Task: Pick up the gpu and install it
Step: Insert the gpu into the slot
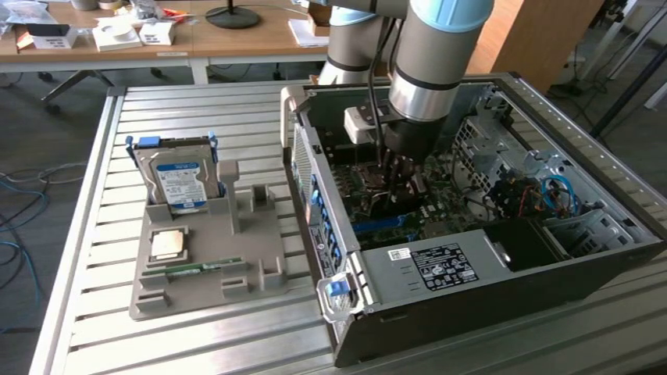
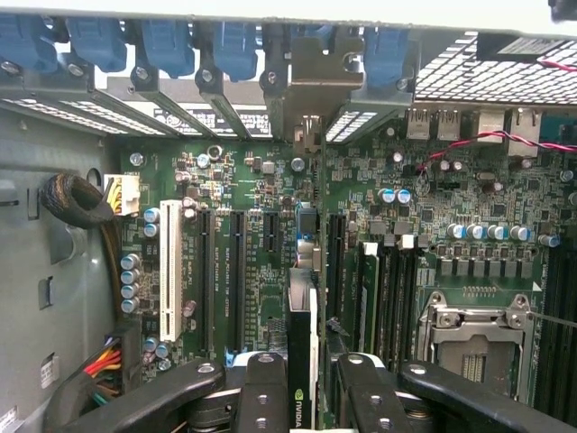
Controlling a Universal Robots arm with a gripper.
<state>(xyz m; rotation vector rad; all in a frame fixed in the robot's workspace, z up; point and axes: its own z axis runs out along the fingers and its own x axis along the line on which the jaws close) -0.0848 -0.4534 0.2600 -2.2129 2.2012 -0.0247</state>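
The gpu (image 2: pixel 302 343) stands edge-on between my fingers, a thin dark card with a small green logo near the fingers. It runs over the green motherboard (image 2: pixel 261 189) toward the case's rear wall, where its metal bracket (image 2: pixel 311 99) sits among the blue slot clips (image 2: pixel 234 45). My gripper (image 2: pixel 306 374) is shut on the card, with a black finger (image 2: pixel 263 388) on each side. In the exterior view the gripper (image 1: pixel 401 168) reaches down inside the open computer case (image 1: pixel 312 164). I cannot tell whether the card's edge is seated in a slot.
Black expansion slots (image 2: pixel 224 271) and a white slot (image 2: pixel 170 271) lie beside the card, and the CPU socket (image 2: pixel 478 347) on its other side. A grey holder (image 1: pixel 208 273) at the exterior view's left carries the silver hard drive (image 1: pixel 183 180), a chip (image 1: pixel 169 244) and a memory stick (image 1: pixel 198 269).
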